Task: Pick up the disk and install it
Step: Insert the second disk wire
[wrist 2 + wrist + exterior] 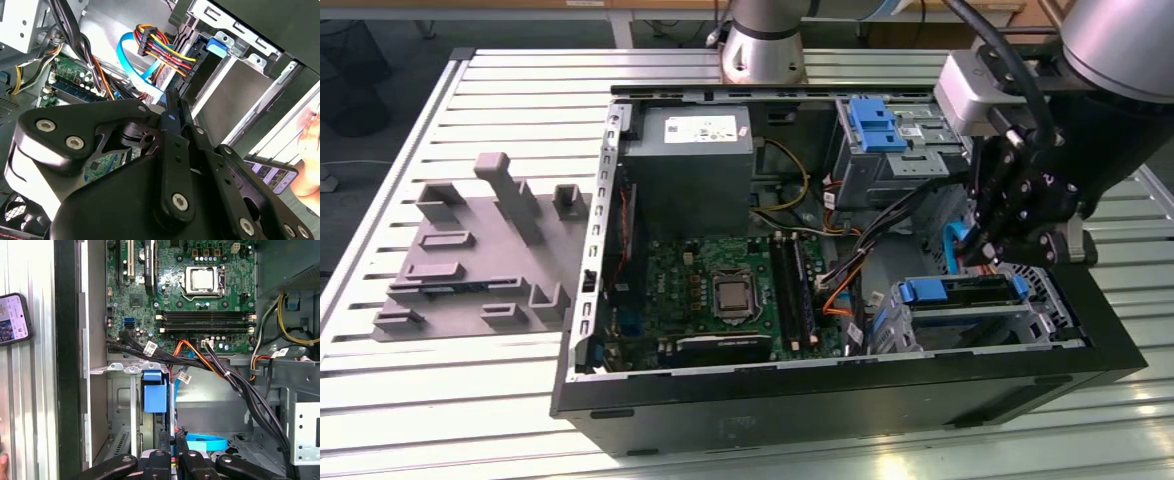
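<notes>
Hovering over the open computer case (pixel 854 400), the gripper (pixel 172 450) has its fingers closed on the thin blue cable, poised above the drive cage (pixel 974 310) where the disk (pixel 977 293) already sits, presumably seated in its bay.

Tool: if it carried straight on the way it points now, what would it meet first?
Probably the edge of the disk and the cables beside it, just ahead of the tool; depth is unclear.
</notes>
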`<act>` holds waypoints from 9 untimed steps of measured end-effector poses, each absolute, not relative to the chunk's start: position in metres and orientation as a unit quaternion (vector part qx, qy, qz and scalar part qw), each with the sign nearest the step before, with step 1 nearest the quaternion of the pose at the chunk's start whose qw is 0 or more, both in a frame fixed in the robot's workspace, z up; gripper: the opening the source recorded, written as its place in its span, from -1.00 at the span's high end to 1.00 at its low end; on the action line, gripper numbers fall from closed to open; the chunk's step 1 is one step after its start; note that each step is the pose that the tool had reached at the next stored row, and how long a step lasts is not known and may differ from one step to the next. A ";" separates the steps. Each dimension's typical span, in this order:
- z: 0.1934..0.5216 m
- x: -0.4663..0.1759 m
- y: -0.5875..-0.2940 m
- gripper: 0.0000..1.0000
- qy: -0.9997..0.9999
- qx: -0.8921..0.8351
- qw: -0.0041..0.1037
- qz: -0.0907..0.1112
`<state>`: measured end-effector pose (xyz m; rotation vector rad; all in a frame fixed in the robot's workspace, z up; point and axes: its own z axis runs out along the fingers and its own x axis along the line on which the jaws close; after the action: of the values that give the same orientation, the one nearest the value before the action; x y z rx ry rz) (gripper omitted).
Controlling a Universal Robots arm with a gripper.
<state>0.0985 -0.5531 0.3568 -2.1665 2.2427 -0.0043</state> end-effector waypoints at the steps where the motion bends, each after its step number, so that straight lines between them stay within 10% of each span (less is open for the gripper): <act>1: 0.356 0.099 -0.553 0.69 0.719 -0.695 0.012 -0.001; 9: 0.351 0.099 -0.555 0.69 0.723 -0.691 0.012 -0.001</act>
<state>0.0986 -0.5548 0.3514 -2.1542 2.2546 -0.0047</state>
